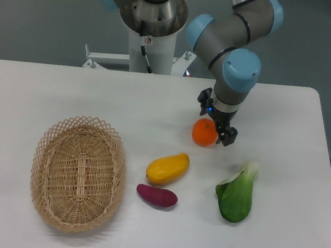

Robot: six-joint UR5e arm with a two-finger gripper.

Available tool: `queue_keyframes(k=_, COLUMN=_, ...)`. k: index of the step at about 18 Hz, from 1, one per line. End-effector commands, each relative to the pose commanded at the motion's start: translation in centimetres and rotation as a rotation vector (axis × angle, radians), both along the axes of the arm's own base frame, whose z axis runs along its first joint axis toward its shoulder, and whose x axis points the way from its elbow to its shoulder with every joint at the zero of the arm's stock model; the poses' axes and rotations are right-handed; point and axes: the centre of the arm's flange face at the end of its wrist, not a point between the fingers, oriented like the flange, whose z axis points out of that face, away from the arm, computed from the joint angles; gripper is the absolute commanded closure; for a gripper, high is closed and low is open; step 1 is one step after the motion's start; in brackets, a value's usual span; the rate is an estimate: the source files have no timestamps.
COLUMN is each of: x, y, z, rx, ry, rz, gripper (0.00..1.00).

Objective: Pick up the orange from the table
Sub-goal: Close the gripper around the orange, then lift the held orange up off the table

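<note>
Jaws of the gripper (pixel 217 120) stand apart, open, with one dark finger at the upper left and the other at the lower right, and they hang just at the upper right edge of the orange (pixel 204 133); whether they touch it I cannot tell. Nearest to the camera, the wicker basket (pixel 78 173) lies at the left on the white table (pixel 45 93). The purple sweet potato (pixel 156 196) and the green bok choy (pixel 235 195) lie to the right of the basket. A little farther is the yellow mango (pixel 168 167), just above the sweet potato. Behind the mango, the orange rests on the table. Farthest back stands the base of the arm (pixel 151 9).
</note>
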Motion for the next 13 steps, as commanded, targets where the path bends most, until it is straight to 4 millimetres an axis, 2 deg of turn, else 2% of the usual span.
queue_keyframes(k=11, x=0.7, y=0.2, z=-2.1, rx=0.007, ry=0.017, rz=-0.009, gripper=0.01)
queue_keyframes(k=13, x=0.7, y=0.2, z=-2.3, rx=0.004, ry=0.015, rz=-0.009, gripper=0.17)
